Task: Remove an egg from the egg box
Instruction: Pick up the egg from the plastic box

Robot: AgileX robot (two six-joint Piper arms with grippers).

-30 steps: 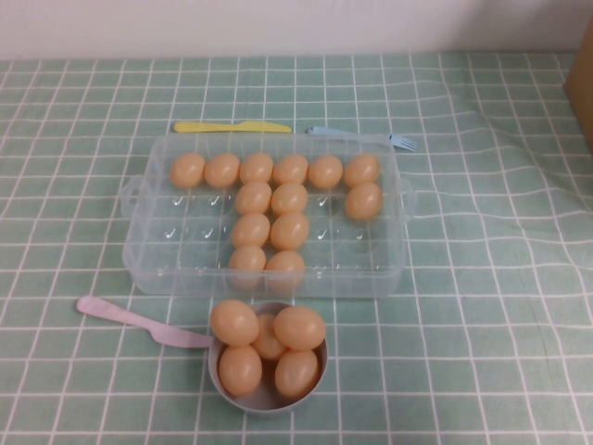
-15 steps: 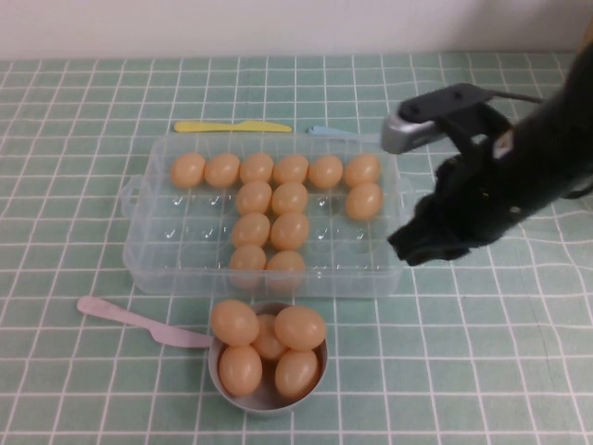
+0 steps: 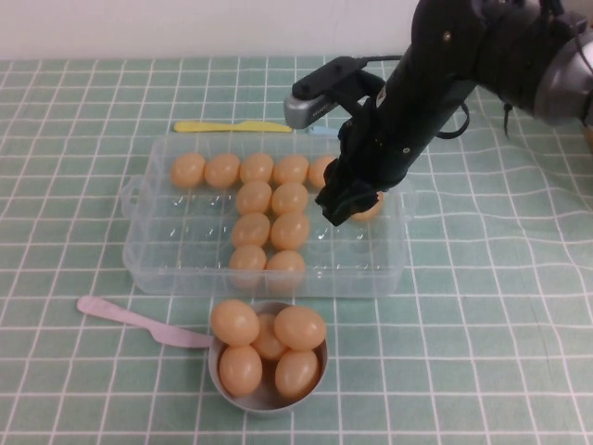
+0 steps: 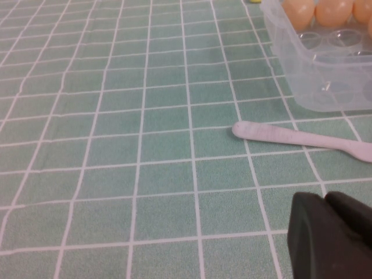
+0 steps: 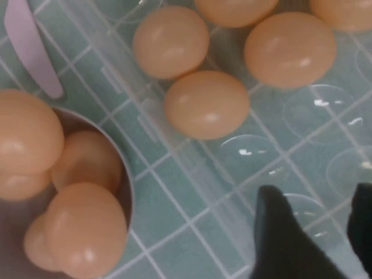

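The right gripper (image 3: pixel 345 206), fingers apart and empty, hovers over the egg box (image 3: pixel 148 243); no egg (image 3: pixel 367 209) is gripped yet. The left gripper (image 4: pixel 334 235) is parked beside the box; its fingers I cannot tell.

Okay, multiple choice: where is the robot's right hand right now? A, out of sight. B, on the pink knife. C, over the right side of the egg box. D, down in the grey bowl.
C: in the high view the right hand hangs over the right part of the egg box, fingers apart and empty; the left hand sits off by the pink knife.
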